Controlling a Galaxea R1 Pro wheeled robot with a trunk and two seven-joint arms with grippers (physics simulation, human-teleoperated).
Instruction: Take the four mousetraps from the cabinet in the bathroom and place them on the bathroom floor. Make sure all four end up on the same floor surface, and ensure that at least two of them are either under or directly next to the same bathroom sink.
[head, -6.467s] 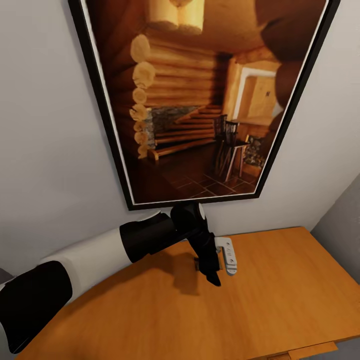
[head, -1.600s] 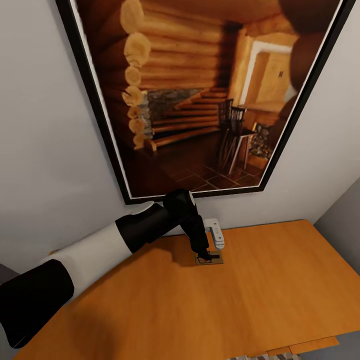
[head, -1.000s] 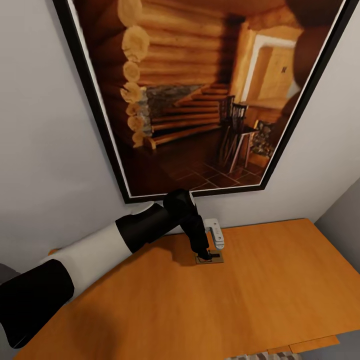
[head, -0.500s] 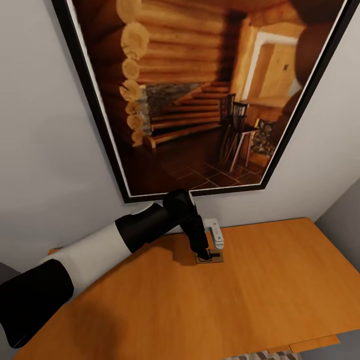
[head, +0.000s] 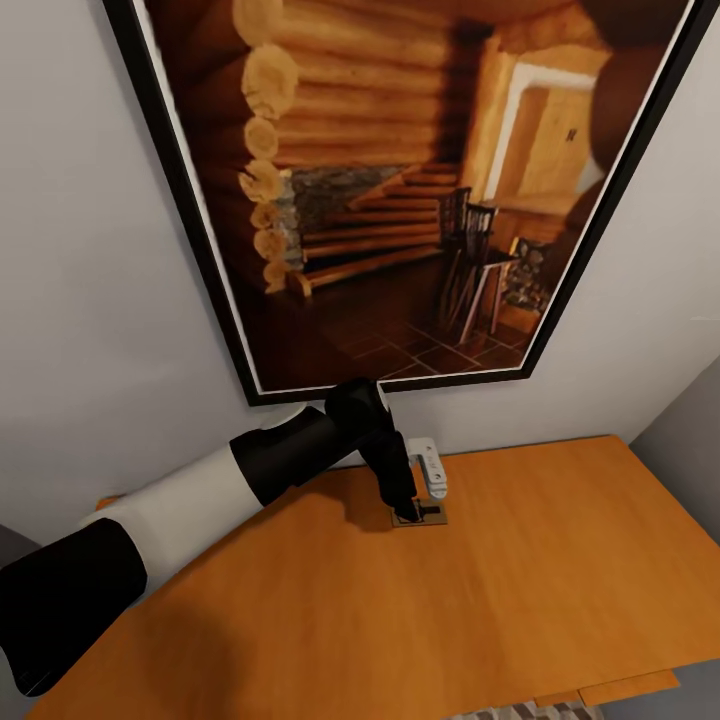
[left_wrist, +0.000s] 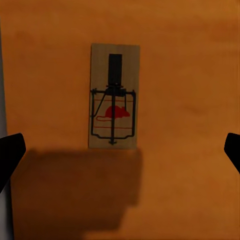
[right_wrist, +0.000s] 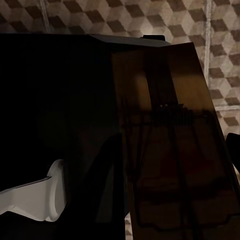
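nothing moved | mousetrap (left_wrist: 114, 97) flat on cabinet top (head: 520, 590) | wall picture (head: 400, 190)

The left end effector (head: 412, 510) partly hides the mousetrap (head: 428, 516) beneath it.

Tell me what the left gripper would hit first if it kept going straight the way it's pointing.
Most likely the mousetrap lying flat on the cabinet top: it sits centred between the open left gripper fingertips, nothing visible in between.

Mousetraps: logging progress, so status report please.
Left gripper open above a mousetrap lying flat on the cabinet top. Right gripper's state unclear; second mousetrap close before its camera. Nothing in the way.
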